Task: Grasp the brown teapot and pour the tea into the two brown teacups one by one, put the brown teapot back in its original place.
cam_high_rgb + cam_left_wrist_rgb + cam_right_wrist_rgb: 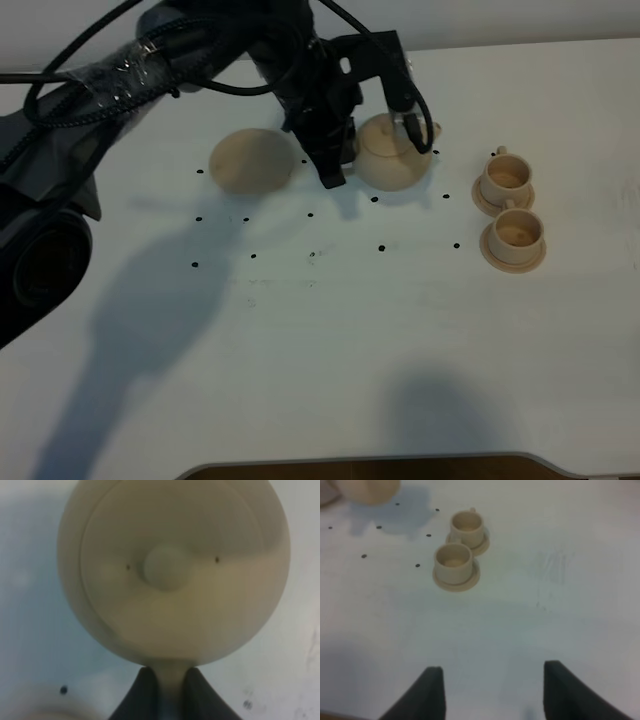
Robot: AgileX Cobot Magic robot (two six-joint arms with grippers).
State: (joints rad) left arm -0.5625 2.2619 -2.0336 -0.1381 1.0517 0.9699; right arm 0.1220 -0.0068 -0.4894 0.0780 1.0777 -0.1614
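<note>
Exterior high: white table [320, 350], black dots [381, 247], teapot [395, 160].

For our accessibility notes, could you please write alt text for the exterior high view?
The left claw holds the brown teapot by its handle, right of its round saucer on a white table. Two brown teacups stand farther right.

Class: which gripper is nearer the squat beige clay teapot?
Left. The left gripper grips the squat beige clay teapot by its handle; the right gripper hangs open over the white table, well away from it.
</note>
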